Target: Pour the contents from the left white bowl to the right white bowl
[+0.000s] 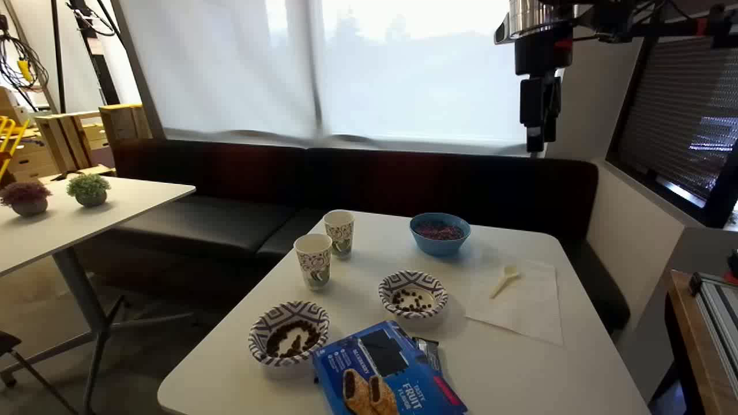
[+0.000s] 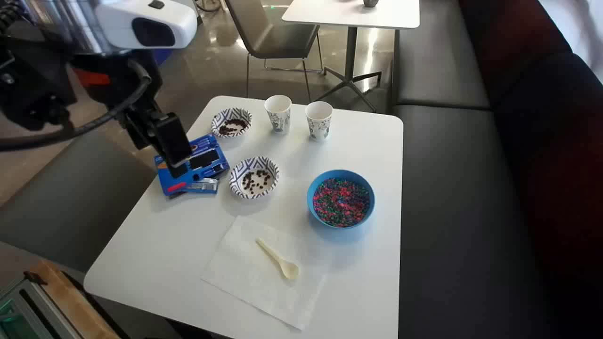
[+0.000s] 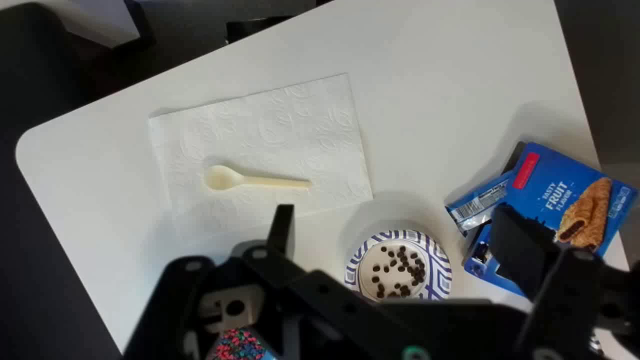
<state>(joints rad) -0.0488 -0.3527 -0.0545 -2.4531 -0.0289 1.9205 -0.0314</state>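
The left white bowl [image 1: 297,311] has a bold patterned rim and many dark brown bits ringing its base; it also stands at the far side in an exterior view [image 2: 233,114]. Nearer the table's middle is the right white bowl [image 1: 412,280], holding a thinner scatter of small dark pieces. In the wrist view this right white bowl [image 3: 442,282] lies below and between my widely parted fingers, its lower edge covered by the gripper body. My gripper [image 3: 400,240] is open, empty, and high above the table. A small patterned sliver at the lower right is too covered to identify surely.
A blue bowl [image 1: 441,248] of coloured bits stands at the back. Two paper cups [image 1: 314,265] are beside the white bowls. A blue snack box [image 1: 369,369] with a wrapped bar lies close to both. A spoon [image 2: 278,261] rests on a napkin [image 2: 235,278].
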